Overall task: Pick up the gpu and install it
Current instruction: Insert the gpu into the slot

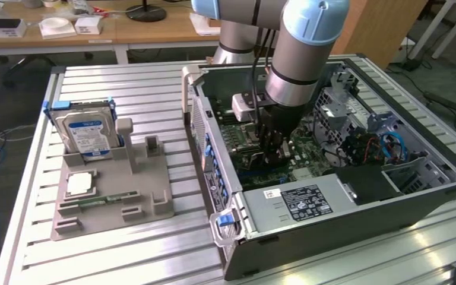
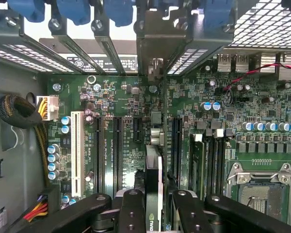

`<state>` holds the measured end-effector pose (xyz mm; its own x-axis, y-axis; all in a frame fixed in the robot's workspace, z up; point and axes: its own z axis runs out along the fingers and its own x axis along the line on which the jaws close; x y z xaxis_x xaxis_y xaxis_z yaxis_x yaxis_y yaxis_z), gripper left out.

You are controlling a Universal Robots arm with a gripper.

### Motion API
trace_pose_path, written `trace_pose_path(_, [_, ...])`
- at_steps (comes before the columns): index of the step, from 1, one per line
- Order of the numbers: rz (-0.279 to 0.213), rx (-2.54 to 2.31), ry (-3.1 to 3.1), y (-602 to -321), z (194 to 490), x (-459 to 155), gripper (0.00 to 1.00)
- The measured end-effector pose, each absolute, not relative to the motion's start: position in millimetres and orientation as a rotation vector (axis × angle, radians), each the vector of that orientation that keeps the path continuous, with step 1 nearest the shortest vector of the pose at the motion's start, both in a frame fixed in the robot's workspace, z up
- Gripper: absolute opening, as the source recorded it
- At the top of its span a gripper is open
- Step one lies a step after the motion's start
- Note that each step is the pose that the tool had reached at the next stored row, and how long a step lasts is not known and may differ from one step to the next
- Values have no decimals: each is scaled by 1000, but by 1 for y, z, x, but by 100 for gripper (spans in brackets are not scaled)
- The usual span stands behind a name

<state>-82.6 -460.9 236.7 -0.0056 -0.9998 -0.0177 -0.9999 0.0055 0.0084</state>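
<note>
One hand (image 2: 154, 204) clamped on one gpu (image 2: 154, 184) edge-on above one motherboard (image 2: 131, 102) inside one computer case (image 1: 355, 202).

I see the computer case (image 1: 331, 196) lying open on the slatted table (image 1: 133, 261), toward the exterior view's right. The parts stand (image 1: 109, 196) sits beside it, on the left, with the hard drive (image 1: 85, 133) upright at its rear. Inside the case, the gripper (image 1: 274, 155) holds the gpu (image 2: 153, 194) edge-on above the motherboard (image 2: 131, 111).
</note>
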Motion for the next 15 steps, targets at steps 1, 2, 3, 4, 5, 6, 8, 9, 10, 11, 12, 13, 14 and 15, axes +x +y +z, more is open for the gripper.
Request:
trace_pose_path(1, [29, -2211, 2223, -461, 237, -83, 26])
trace_pose_path(2, [29, -2211, 2223, -461, 237, -83, 26])
trace_pose_path(3, [28, -2210, 2222, -461, 238, -83, 26])
trace_pose_path(4, [27, -2210, 2222, -461, 242, -83, 26])
trace_pose_path(5, [27, -2210, 2222, -461, 246, -83, 26])
trace_pose_path(6, [27, -2210, 2222, -461, 250, -83, 26])
trace_pose_path(8, [27, -2209, 2222, -461, 252, -83, 26])
trace_pose_path(9, [27, -2209, 2222, -461, 252, -83, 26])
trace_pose_path(10, [27, -2209, 2222, -461, 252, -83, 26])
trace_pose_path(11, [27, -2209, 2222, -461, 252, -83, 26])
trace_pose_path(12, [26, -2209, 2222, -461, 252, -83, 26])
trace_pose_path(13, [26, -2209, 2222, -461, 252, -83, 26])
trace_pose_path(14, [26, -2209, 2222, -461, 251, -83, 26])
trace_pose_path(15, [26, -2210, 2222, -461, 250, -83, 26])
